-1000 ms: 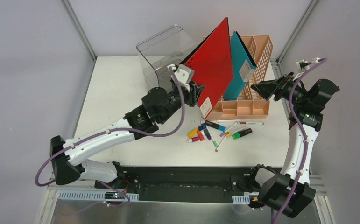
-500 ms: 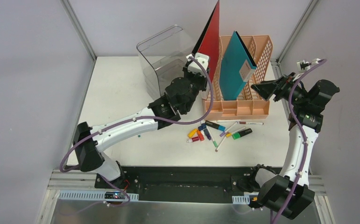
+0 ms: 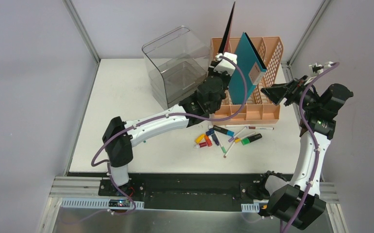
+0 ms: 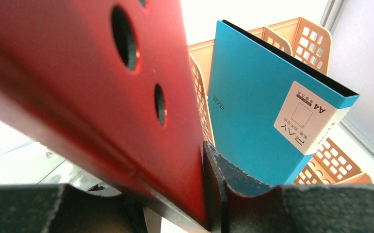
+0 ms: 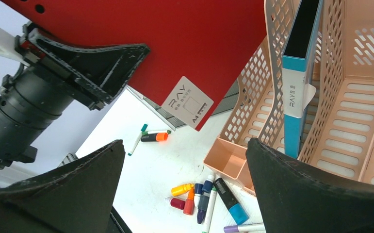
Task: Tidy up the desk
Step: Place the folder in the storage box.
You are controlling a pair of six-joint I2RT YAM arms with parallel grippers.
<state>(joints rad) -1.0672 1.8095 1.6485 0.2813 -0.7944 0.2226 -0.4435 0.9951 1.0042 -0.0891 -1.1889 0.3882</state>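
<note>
In view are one desk [image 3: 121, 92], one peach file rack [image 3: 270, 54], one teal folder [image 3: 240, 73] inside the rack, one red folder [image 5: 175, 43] at its left, one clear box [image 3: 175, 58] farther left, and roughly a dozen markers and pens [image 3: 222, 130] in front of it.

Robot lab; rail-framed desk [image 3: 121, 87] (grey walls [image 3: 24, 97])

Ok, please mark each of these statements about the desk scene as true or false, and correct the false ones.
1. The left tool grips the red folder. True.
2. The right tool holds a marker. False: it is open and holds nothing.
3. The teal folder stands in the peach rack. True.
4. The markers lie inside the peach rack. False: they lie loose on the desk, in front of the rack.
</note>
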